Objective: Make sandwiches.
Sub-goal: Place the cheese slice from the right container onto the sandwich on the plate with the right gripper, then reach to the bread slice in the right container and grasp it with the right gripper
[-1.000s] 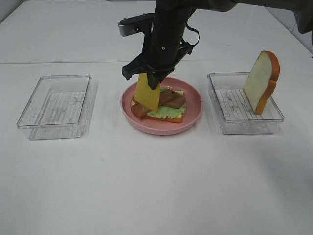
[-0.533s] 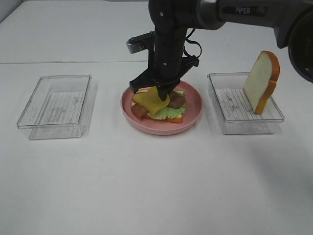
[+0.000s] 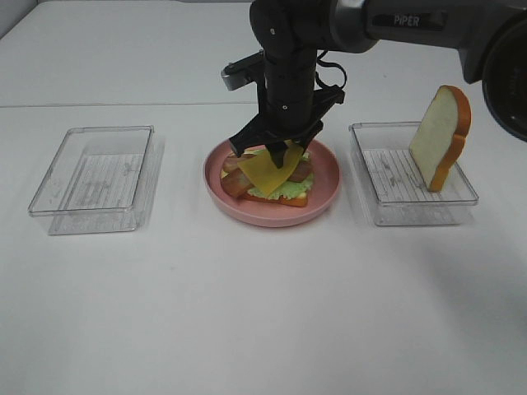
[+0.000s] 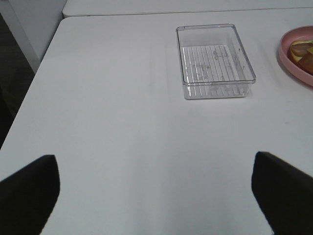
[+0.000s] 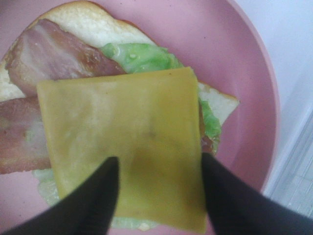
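While my right end effector (image 3: 276, 150) hangs over the pink plate (image 3: 325, 193) at mid-surface, the high view shows its fingers parted, with the yellow cheese square (image 3: 270, 170) tilted beneath them on the open sandwich (image 3: 265, 183). Whether the fingers touch the cheese I cannot tell here. Bacon strips (image 3: 235, 183) and lettuce (image 3: 284, 189) lie under the cheese. One clear tray (image 3: 92, 178) sits to the left, a second tray (image 3: 412, 183) to the right; a bread slice (image 3: 441, 134) stands upright in the right one.

Left wrist view: my left end effector (image 4: 155, 188) is fully open and holds nothing, above bare surface (image 4: 122, 122); the left tray lies farther off.

Right wrist view: both dark fingers (image 5: 100, 198) straddle the cheese edge, apart, over bacon, lettuce and bottom bread (image 5: 85, 24).
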